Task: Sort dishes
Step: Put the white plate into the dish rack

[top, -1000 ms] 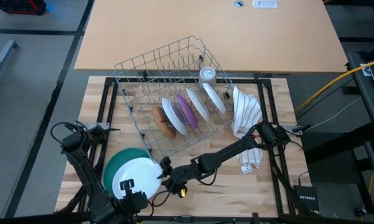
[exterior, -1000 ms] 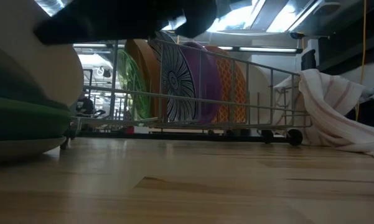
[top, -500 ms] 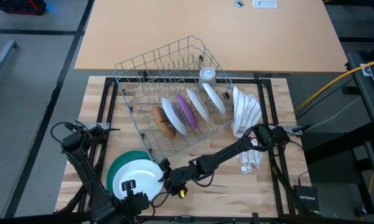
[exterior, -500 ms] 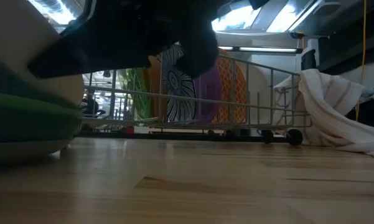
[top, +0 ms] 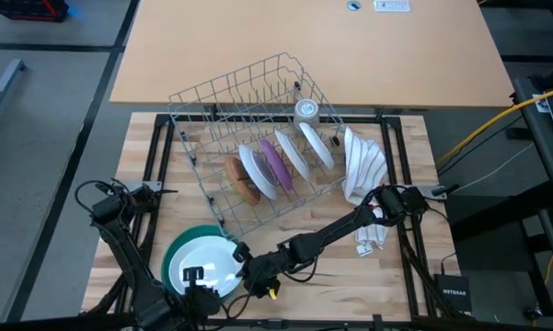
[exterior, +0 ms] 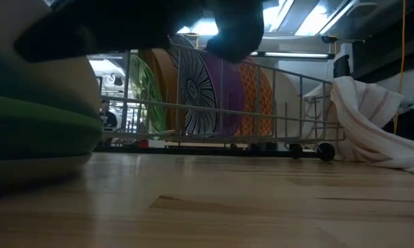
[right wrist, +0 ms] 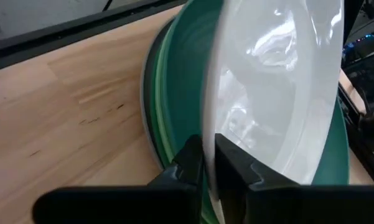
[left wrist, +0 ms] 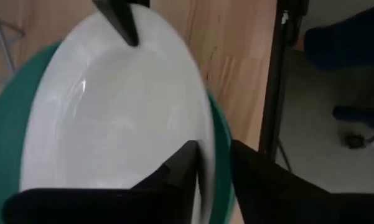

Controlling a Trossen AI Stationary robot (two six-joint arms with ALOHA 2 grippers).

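Right gripper [right wrist: 208, 163] clamped on white plate [top: 205, 267] rim at 3 o'clock; left gripper [left wrist: 211, 168] straddling same rim at 6 o'clock. Plate held above green plate [top: 173, 257], table's near-left. Early stage: dishes stacked; several smaller plates [top: 274, 165] remaining upright in wire rack [top: 223, 97].

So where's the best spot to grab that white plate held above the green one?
Probably the rim. The white plate is held tilted above the teal-green plate, so only its thin raised edge offers purchase. Both the left gripper and right gripper already straddle that rim from opposite sides, one finger above, one beneath.
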